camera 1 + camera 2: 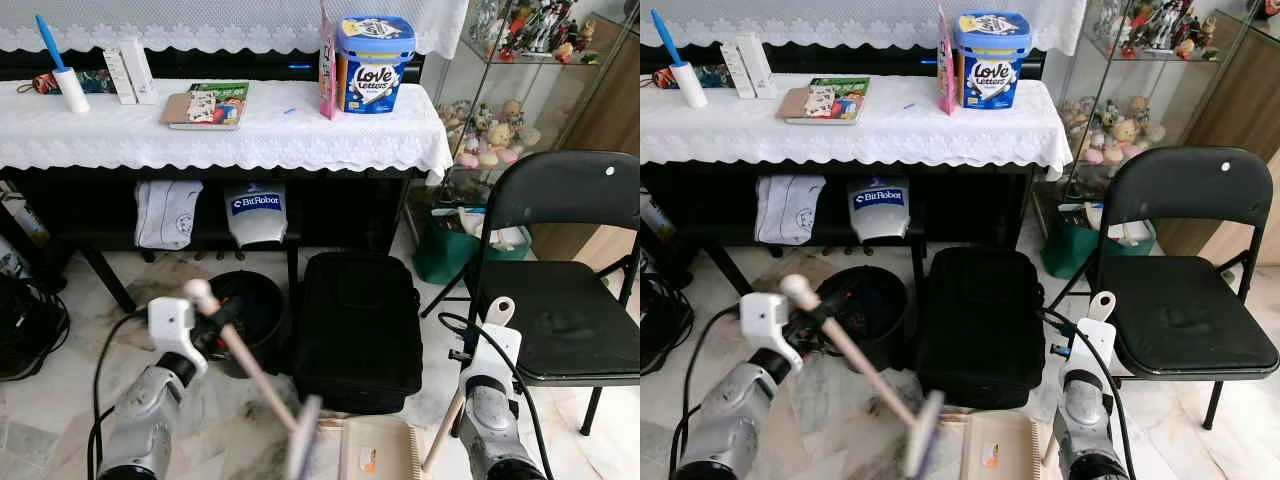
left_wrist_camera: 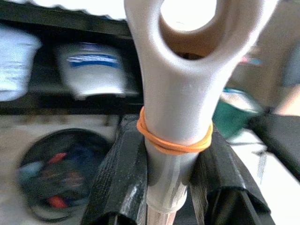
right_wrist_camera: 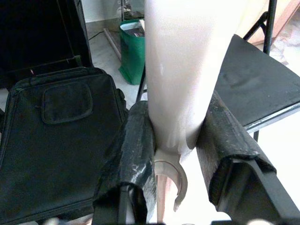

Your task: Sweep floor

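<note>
Currently, scene: robot faces a lace-covered surface, marble floor in front of it.
Left end effector: clamped on the broom handle; black fingers press both sides just below an orange rubber band.
Broom: wooden stick runs from the left end effector diagonally down toward the robot; brush head blurred, low at the frame edge, just beside the dustpan.
Right end effector: closed around the dustpan handle; fingers grip the pale plastic on either side.
Dustpan: beige pan on the floor between the two arms, its handle rising at the right arm.
Black bag: lies flat on the floor, just beyond the dustpan.
Black bin: round, left of the bag, coloured items inside.
Folding chair: black, right of the bag, seat bare.
Green bag: behind the chair leg, near the glass cabinet.
On the surface: blue tub, book, lint roller.
Under the surface: white items, one labelled BitRobot.
</note>
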You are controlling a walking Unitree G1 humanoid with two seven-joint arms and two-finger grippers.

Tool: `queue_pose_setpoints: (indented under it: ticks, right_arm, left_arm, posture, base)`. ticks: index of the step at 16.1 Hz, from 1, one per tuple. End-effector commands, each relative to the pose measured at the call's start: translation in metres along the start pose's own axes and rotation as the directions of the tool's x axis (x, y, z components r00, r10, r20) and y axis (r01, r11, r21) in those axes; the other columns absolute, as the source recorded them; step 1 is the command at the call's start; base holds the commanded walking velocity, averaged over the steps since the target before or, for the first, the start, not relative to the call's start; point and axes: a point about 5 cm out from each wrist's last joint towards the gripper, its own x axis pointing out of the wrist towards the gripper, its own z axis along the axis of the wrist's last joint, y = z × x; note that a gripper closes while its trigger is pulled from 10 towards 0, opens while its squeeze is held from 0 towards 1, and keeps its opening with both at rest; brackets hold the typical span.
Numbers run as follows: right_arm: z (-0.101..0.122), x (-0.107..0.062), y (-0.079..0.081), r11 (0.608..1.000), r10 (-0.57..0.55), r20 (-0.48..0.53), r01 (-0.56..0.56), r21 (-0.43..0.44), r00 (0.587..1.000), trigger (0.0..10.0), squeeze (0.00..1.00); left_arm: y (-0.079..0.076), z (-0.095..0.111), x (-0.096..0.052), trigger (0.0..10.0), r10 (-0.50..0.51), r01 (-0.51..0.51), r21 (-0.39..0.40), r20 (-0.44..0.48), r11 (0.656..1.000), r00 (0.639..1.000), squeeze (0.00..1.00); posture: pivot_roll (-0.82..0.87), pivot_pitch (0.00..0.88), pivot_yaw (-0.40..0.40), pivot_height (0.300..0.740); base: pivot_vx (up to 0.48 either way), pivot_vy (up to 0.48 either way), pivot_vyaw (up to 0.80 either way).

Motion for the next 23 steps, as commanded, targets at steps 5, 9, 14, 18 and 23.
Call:
queue_pose_setpoints:
  ticks: [5,9,14,18,23]
  right_arm:
    - [-0.013,-0.004,-0.001,0.999,0.005,-0.068,-0.007,-0.033,0.998,10.0,0.00]
    - [-0.012,-0.003,0.000,0.999,0.009,-0.067,-0.012,-0.033,0.998,10.0,0.00]
    - [-0.009,-0.002,0.003,0.999,0.017,-0.058,-0.018,-0.031,0.998,10.0,0.00]
    - [-0.003,-0.001,0.006,0.999,0.041,-0.016,-0.041,-0.009,0.999,10.0,0.00]
    - [0.005,-0.001,0.010,0.997,0.071,0.039,-0.072,0.036,0.997,10.0,0.00]
  left_arm:
    - [-0.021,0.023,0.005,10.0,-0.233,0.233,-0.093,0.010,0.968,0.972,0.00]
    - [-0.010,0.044,0.006,10.0,-0.134,0.150,-0.145,0.112,0.978,0.985,0.00]
    - [0.010,0.046,-0.001,10.0,0.036,-0.037,0.004,0.102,0.999,0.994,0.00]
    - [0.016,0.030,-0.006,10.0,0.154,-0.161,0.120,0.063,0.980,0.986,0.00]
    - [0.031,0.025,-0.011,10.0,0.314,-0.329,0.201,0.102,0.923,0.944,0.00]
  posture:
    - [0.01,0.000,-0.033,0.740]
    - [0.02,0.000,-0.035,0.740]
    - [0.02,0.000,-0.035,0.740]
    - [0.01,0.000,-0.037,0.740]
    - [0.00,0.000,-0.031,0.740]
  base:
    - [0.000,0.000,0.00]
    - [0.000,0.000,0.00]
    - [0.000,0.000,0.00]
    - [0.000,0.000,0.00]
    - [0.000,0.000,0.00]
